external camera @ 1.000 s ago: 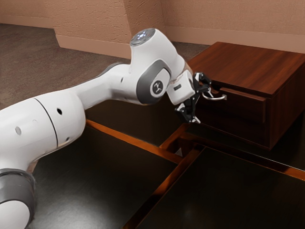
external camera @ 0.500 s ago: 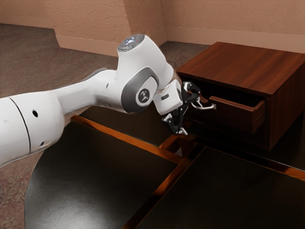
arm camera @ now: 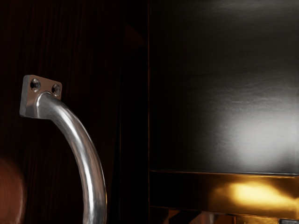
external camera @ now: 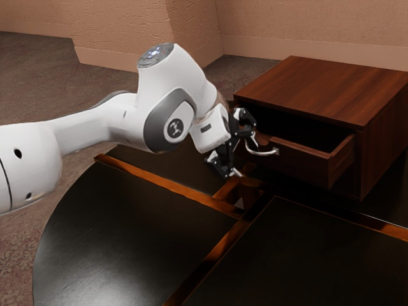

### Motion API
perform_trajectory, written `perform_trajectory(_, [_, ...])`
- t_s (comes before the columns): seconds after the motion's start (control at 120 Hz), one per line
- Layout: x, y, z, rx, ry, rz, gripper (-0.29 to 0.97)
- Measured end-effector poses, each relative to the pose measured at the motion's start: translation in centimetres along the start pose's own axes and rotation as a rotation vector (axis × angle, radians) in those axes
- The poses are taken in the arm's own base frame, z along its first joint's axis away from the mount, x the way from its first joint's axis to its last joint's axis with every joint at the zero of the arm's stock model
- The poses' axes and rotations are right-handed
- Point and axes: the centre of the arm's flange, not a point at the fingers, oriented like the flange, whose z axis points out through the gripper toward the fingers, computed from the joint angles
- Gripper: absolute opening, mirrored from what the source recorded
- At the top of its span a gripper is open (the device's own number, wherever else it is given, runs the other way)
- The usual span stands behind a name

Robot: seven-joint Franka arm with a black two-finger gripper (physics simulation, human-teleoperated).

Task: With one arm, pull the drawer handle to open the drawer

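Observation:
A dark wooden cabinet [external camera: 325,86] stands at the exterior view's right. Its drawer [external camera: 306,162] is pulled partway out toward the arm, with a dark gap behind its front. The curved silver drawer handle [external camera: 266,151] sticks out of the drawer front. My black gripper [external camera: 247,141] is at that handle's near end and wide open, with one finger hooked on it. In the wrist view the drawer handle [arm camera: 79,144] curves from its screwed mounting plate toward the hand, in front of the dark drawer front [arm camera: 70,46].
The black tabletop [external camera: 127,236] is split by orange-brown wooden bars [external camera: 210,255]. One bar post stands just below the gripper, by the cabinet's corner. A tan wall runs behind. In the wrist view the black tabletop [arm camera: 224,93] lies beyond the drawer.
My arm has drawn back toward the exterior view's left with the handle hooked by one finger of the open gripper. The drawer has slid further out of the cabinet, from nearly shut to partway open.

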Motion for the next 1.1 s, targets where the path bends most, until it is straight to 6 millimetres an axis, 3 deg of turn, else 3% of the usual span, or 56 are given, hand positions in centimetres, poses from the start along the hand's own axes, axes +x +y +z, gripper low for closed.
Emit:
perform_trajectory(0.192, [0.1, 1.0, 0.3, -0.007, 0.001, -0.004, 0.69])
perform_trajectory(0.917, [0.2, 4.5, -1.4, 0.011, -0.003, -0.018, 0.68])
perform_trajectory(1.1, [0.8, 5.1, -0.9, 0.005, 0.002, -0.013, 0.68])
